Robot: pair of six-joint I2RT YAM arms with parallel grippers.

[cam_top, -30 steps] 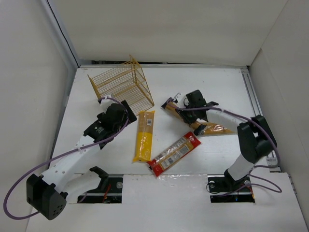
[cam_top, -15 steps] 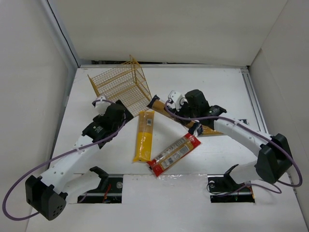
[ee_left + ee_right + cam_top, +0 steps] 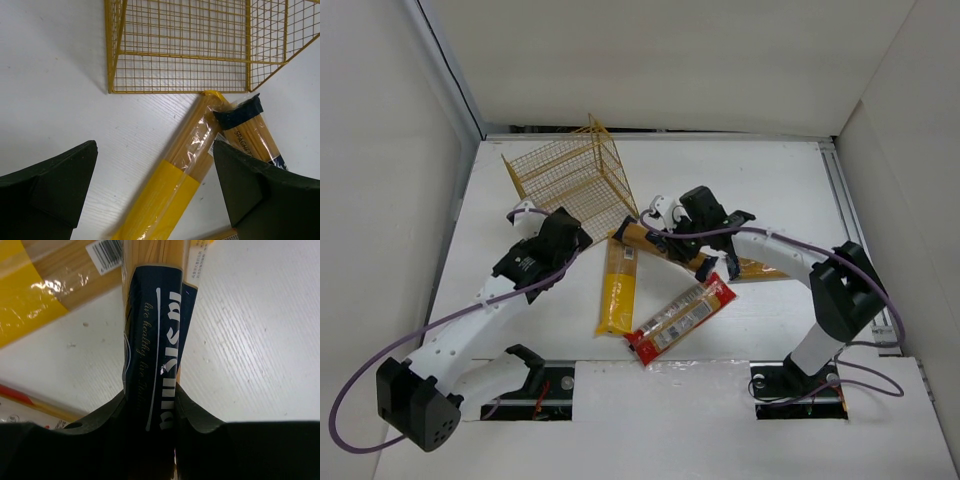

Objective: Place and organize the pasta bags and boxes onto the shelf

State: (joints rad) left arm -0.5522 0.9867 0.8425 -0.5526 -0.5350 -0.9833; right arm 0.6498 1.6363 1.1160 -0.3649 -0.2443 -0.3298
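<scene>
My right fingers (image 3: 75,450) clenched on blue-label pack (image 3: 152,365), its dark end just beside shelf (image 3: 175,92) corner, by yellow bag (image 3: 165,200) tip. Left fingers (image 3: 50,185) spread, empty, near shelf. I'd square pack with shelf opening, seemingly that side, then slide in.

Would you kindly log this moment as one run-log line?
right jaws: shut on blue-label pack | left jaws: open, facing shelf | yellow bag: on table
</scene>
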